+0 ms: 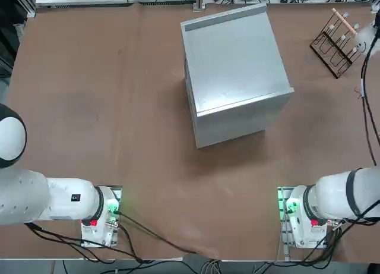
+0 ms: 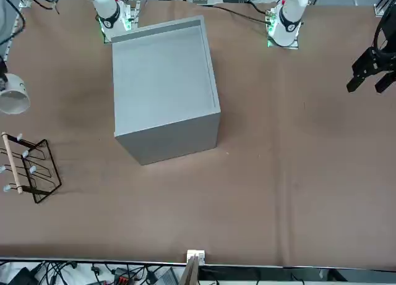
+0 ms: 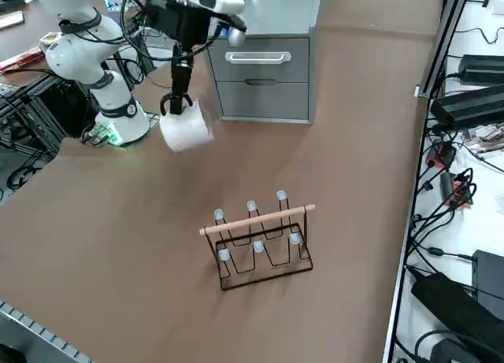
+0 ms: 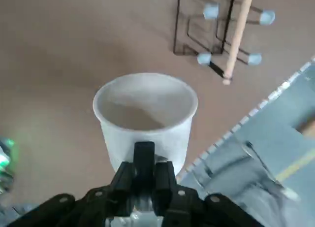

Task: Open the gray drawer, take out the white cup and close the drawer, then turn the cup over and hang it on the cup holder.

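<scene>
The white cup [image 3: 185, 131] hangs in the air over the table, between the right arm's base and the cup holder [image 3: 264, 241]. My right gripper [image 3: 175, 105] is shut on the cup's handle side, and the cup tilts below it. In the wrist view the cup [image 4: 145, 116] shows its open mouth just beyond my gripper [image 4: 144, 155], with the cup holder [image 4: 221, 30] farther off on the table. The gray drawer [image 3: 264, 60] has both fronts flush and closed. From the front, the cup [image 2: 13, 94] floats above the cup holder [image 2: 28, 167], left of the gray drawer [image 2: 164, 90].
The gray cabinet [image 1: 234, 72] stands mid-table, well away from the cup holder [image 1: 337, 42] near the far right corner. Cables and power bricks [image 3: 465, 103] lie beyond the table's edge on that side. The right arm's base [image 1: 306, 214] sits at the near edge.
</scene>
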`<state>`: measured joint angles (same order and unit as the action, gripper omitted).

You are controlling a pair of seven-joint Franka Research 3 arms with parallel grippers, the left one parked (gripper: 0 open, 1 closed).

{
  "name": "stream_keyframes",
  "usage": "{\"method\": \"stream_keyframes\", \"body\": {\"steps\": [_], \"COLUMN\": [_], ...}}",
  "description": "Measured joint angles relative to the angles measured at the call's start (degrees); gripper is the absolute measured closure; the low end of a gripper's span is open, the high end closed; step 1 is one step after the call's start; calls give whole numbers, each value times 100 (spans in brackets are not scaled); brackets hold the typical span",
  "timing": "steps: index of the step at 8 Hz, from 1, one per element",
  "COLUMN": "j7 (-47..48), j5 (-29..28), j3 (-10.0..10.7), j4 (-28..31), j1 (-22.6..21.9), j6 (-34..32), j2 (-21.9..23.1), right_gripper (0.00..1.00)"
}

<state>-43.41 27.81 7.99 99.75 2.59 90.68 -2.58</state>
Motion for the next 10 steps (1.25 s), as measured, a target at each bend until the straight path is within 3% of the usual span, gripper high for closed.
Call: {"method": "stream_keyframes", "body": {"steps": [2, 4, 8, 10], "j7": [220, 447, 673, 685], "j5": [1110, 2003, 3843, 4387], "j3": [-450, -774, -1096, -1216], "j4": [461, 1018, 1857, 1953], "j1": [-24, -59, -63, -66], "j6": [-1, -1, 12, 3], "j2": [-74, -98, -420, -662], "right_gripper": [81, 81, 81, 81]}}
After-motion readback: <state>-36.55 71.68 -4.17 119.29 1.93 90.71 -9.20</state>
